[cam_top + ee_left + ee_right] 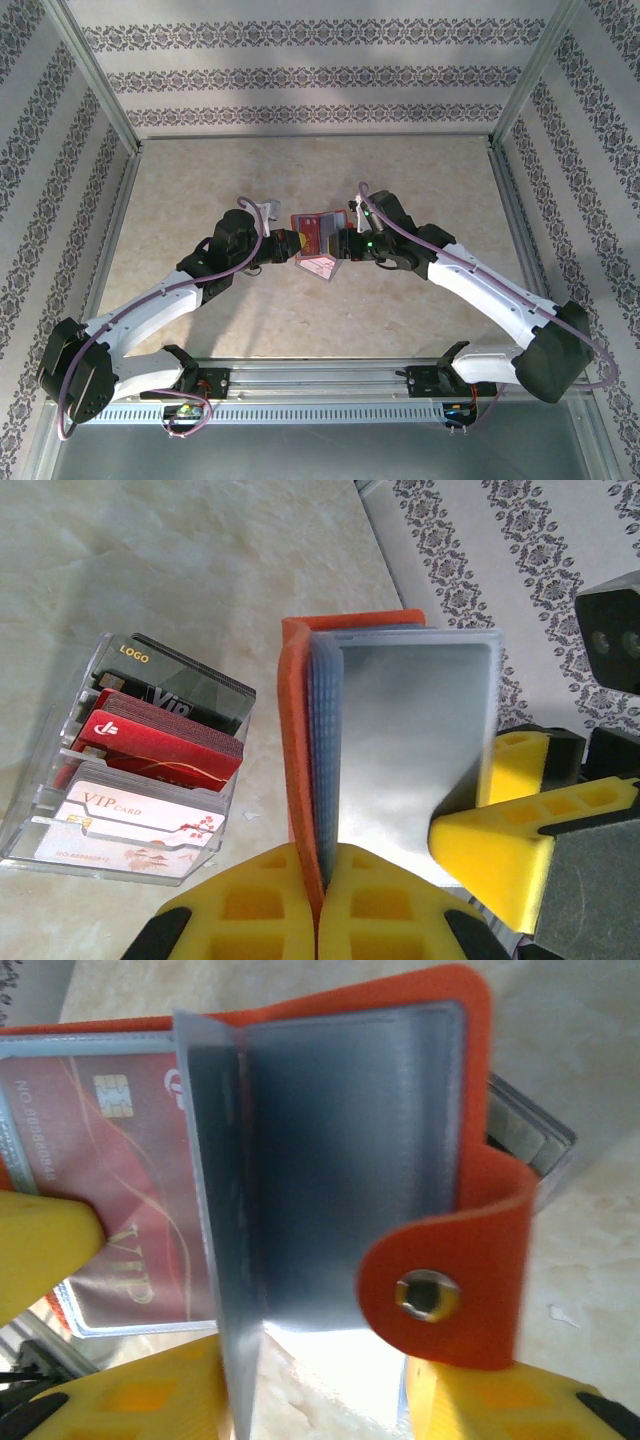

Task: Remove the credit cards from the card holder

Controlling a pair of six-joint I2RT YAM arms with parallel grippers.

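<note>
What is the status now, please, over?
Left gripper shut on card holder. Right gripper open around a sleeve. Red VIP card not yet out. Clear box beside, not blocking.

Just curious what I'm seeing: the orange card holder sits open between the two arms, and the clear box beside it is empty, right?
Not empty: the left wrist view shows the clear box holding several cards. The rest stands: the orange card holder is open.
</note>
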